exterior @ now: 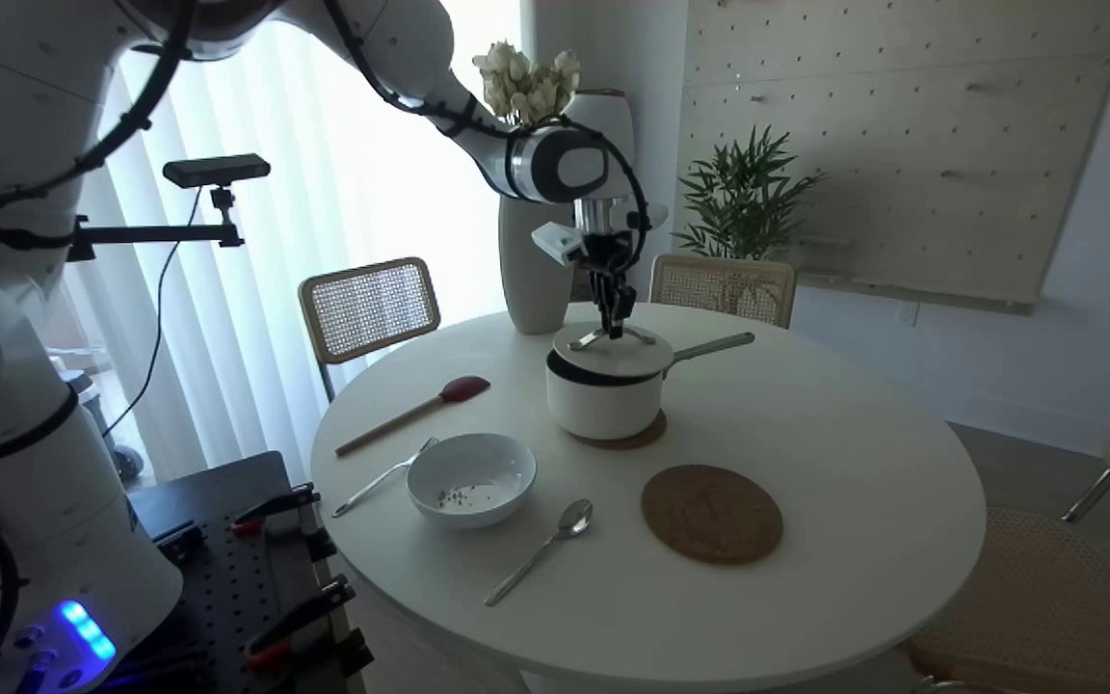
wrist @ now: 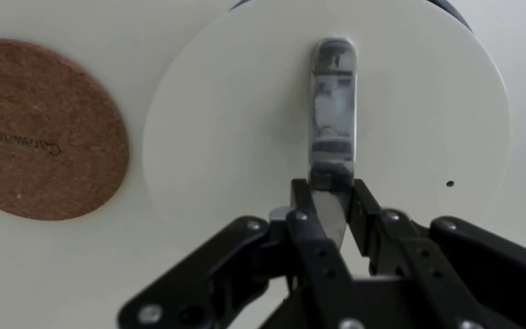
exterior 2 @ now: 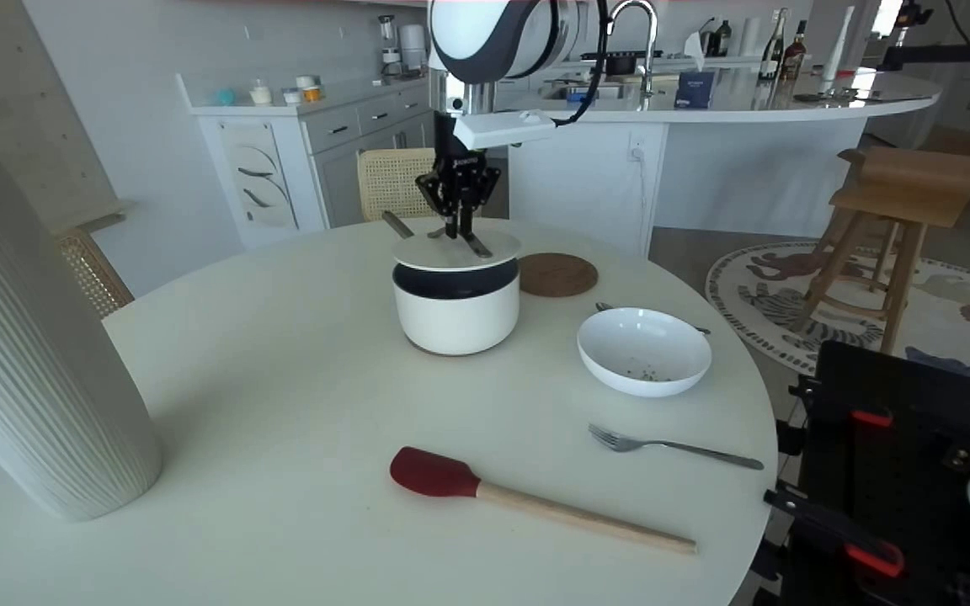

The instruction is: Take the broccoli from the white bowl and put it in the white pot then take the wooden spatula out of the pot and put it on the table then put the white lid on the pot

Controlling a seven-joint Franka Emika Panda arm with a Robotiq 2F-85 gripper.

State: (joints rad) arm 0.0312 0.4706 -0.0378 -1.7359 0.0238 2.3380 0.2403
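Note:
My gripper (wrist: 329, 187) is shut on the metal handle (wrist: 334, 109) of the white lid (wrist: 226, 128). In both exterior views the white lid (exterior: 632, 360) is over the white pot (exterior: 603, 405) and tilted, with a dark gap along one side of the rim. Whether its far edge touches the pot cannot be told. The wooden spatula (exterior 2: 569, 511), with a dark red head, lies on the table away from the pot. Only small dark crumbs show inside the white bowl (exterior 2: 645, 337). The broccoli is hidden or out of view.
A cork mat (exterior: 712, 514) lies beside the pot, and another brown mat (exterior: 649, 431) is under it. Near the bowl are a spoon (exterior: 574, 518) and a fork (exterior 2: 620, 442). The pot's long handle (exterior: 714, 345) sticks out sideways. A tall vase (exterior 2: 39, 353) stands on the table.

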